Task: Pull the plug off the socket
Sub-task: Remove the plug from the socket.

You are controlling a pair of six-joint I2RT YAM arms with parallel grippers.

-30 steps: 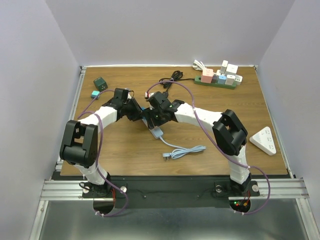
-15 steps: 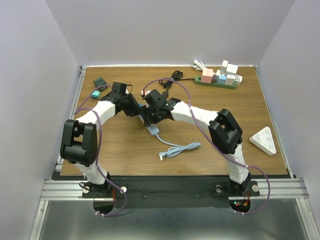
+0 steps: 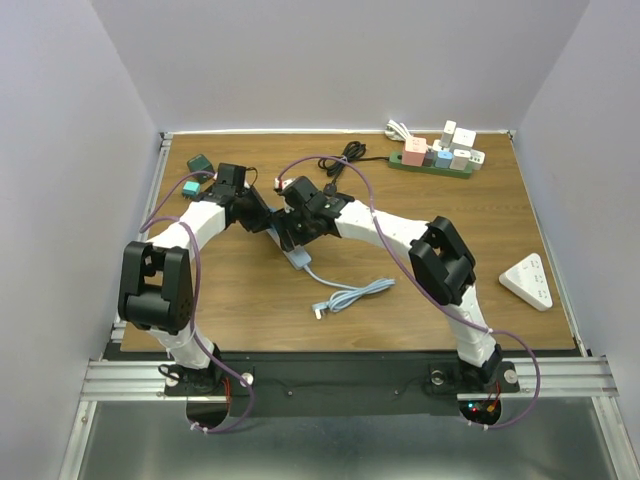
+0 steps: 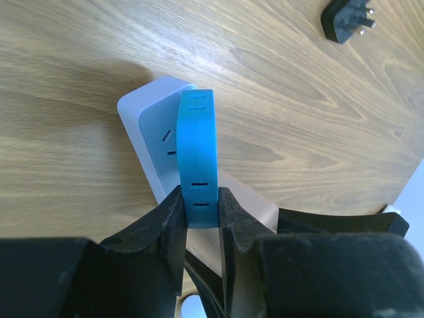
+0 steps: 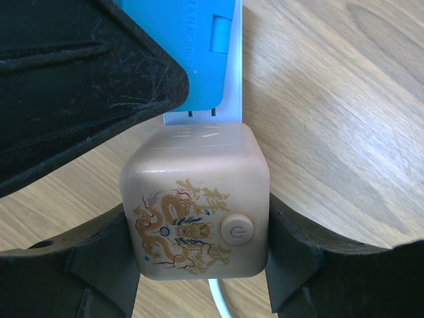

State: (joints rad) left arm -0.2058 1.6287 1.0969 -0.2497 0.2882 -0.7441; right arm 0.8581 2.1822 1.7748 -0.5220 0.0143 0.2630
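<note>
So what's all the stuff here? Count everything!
blue plug: one, blue, left of centre
cube socket: one, beige with dragon, against the blue plug
cable: one, pale blue, trailing from the strip under cube socket
power strip: one, green, back right, adapters plugged in
socket block: one, white, right edge
adapters: two, dark green and teal, back left
black plug: one, black, back middle
left gripper: one, black, shut on blue plug
right gripper: one, black, shut on cube socket

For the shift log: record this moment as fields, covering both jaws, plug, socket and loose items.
left jaws: shut on the blue plug
right jaws: shut on the cube socket, one on either side
plug and socket: close together; cannot tell if fully seated
table: green power strip at far right, white strip at right edge, grey cable near centre
</note>
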